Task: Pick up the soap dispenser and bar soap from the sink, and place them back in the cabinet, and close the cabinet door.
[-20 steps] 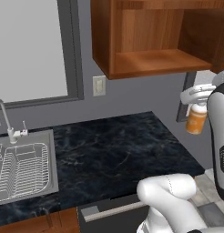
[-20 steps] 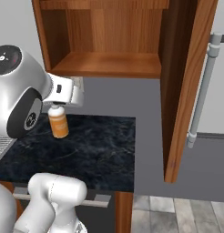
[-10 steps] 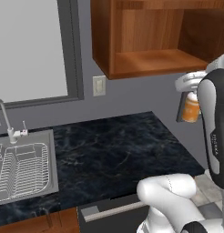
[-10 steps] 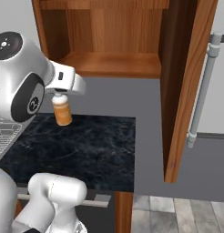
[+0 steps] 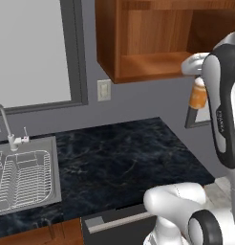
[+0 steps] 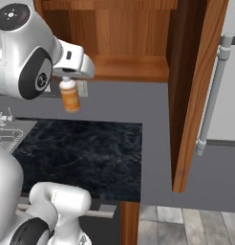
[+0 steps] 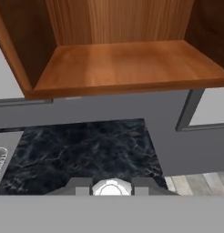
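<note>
The jaws are clenched on the soap dispenser, gripping it at the white pump top so the orange bottle hangs upright below the hand, in the air just under the front lip of the cabinet and well above the dark marble desk. In the hand view the white pump top sits at 6 o'clock between the fingertips, with the bare cabinet floor at 12 o'clock.

The step in hand looks like the lift toward the cabinet opening. The bottle's base is below the level of the floor board, so it should go up before it goes forward; otherwise the bottle will likely strike the front edge and twist in the grip. Once the base clears the lip, carry it inward toward 12 o'clock in the hand view, keep it upright, and set it well back from the edge, leaving room beside it for the bar soap.

The cabinet door stands open at 3 o'clock in the right base view, clear of the arm. The sink lies at 8 o'clock in the left base view
</note>
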Robot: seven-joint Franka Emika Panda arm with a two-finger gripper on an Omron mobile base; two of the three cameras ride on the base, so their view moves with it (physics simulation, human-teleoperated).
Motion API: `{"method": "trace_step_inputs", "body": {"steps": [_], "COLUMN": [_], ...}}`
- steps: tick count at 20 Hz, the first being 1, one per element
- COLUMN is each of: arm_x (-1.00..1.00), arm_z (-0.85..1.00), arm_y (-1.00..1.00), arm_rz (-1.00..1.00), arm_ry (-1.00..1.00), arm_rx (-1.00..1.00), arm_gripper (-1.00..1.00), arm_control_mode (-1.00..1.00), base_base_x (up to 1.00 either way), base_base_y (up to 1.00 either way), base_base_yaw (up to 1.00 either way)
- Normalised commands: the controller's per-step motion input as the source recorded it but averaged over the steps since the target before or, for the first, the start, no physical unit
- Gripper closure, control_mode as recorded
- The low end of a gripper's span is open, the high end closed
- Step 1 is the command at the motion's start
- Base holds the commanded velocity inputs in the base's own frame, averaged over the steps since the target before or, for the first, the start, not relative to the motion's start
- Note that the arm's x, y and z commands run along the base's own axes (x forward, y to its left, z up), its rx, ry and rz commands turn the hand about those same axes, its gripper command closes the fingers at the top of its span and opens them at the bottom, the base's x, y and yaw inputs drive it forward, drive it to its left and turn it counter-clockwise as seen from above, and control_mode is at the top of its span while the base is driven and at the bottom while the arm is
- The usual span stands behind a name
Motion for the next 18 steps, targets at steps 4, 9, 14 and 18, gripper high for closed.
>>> {"method": "trace_step_inputs", "body": {"steps": [4, 9, 14, 18], "arm_x": [0.22, 0.09, 0.06, 0.02], "arm_z": [0.23, 0.13, 0.15, 0.05], "arm_y": [-0.11, -0.14, -0.07, -0.01], "arm_rz": [0.00, 0.00, 0.00, 0.00], "arm_ry": [-0.01, -0.06, -0.10, -0.14], "arm_rx": [0.00, 0.00, 0.00, 0.00], "arm_gripper": [1.00, 1.00, 1.00, 1.00], "arm_control_mode": [-1.00, -1.00, -1.00, -1.00], "base_base_x": [0.00, 0.00, 0.00, 0.00], "base_base_y": [0.00, 0.00, 0.00, 0.00], "base_base_yaw": [0.00, 0.00, 0.00, 0.00]}}
